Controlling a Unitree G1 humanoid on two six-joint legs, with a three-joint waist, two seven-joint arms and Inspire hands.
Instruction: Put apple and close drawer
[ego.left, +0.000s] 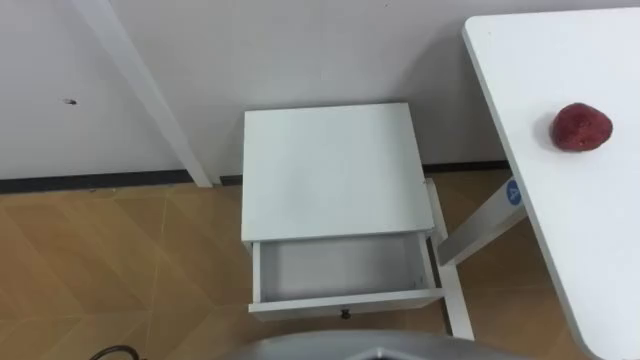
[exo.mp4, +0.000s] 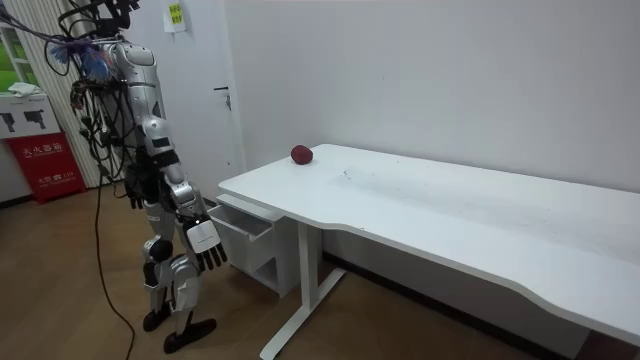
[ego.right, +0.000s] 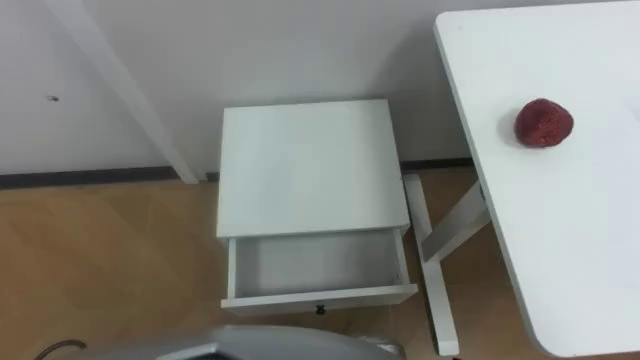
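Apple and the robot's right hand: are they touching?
Apart. The room view shows the apple lying on the table while the right hand hangs low beside the open drawer, a clear gap between them.

The apple (ego.left: 582, 127) is dark red with a dull, mottled skin. The desk (ego.left: 560, 230) is plain white, and its leg bears a small blue sticker (ego.left: 513, 192). The cabinet (ego.left: 330, 170) is white too. Its drawer (ego.left: 345, 268) is pale grey inside, with a small black knob (ego.left: 345, 314). The floor (ego.left: 100, 260) is light brown wood laid in a herringbone pattern. The wall (ego.left: 300, 50) is white above a dark baseboard (ego.left: 90, 181). In the room view the right hand (exo.mp4: 205, 243) has a white back and black fingers, and a red stand (exo.mp4: 45, 165) shows behind the robot.
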